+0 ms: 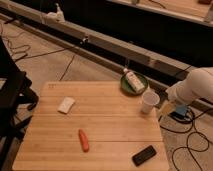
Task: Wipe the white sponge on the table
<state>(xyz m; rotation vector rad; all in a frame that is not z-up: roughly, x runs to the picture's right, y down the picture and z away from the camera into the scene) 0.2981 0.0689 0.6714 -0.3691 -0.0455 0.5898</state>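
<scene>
The white sponge lies flat on the left half of the table, a light bamboo top. My gripper hangs off the table's right edge, just right of the white paper cup, at the end of the pale arm that reaches in from the right. It stands open, holds nothing, and is far from the sponge, most of the table's width away.
A white paper cup stands near the right edge. Behind it, a green plate carries a white bottle. An orange carrot and a black phone lie near the front. A black chair is at the left; cables run over the floor.
</scene>
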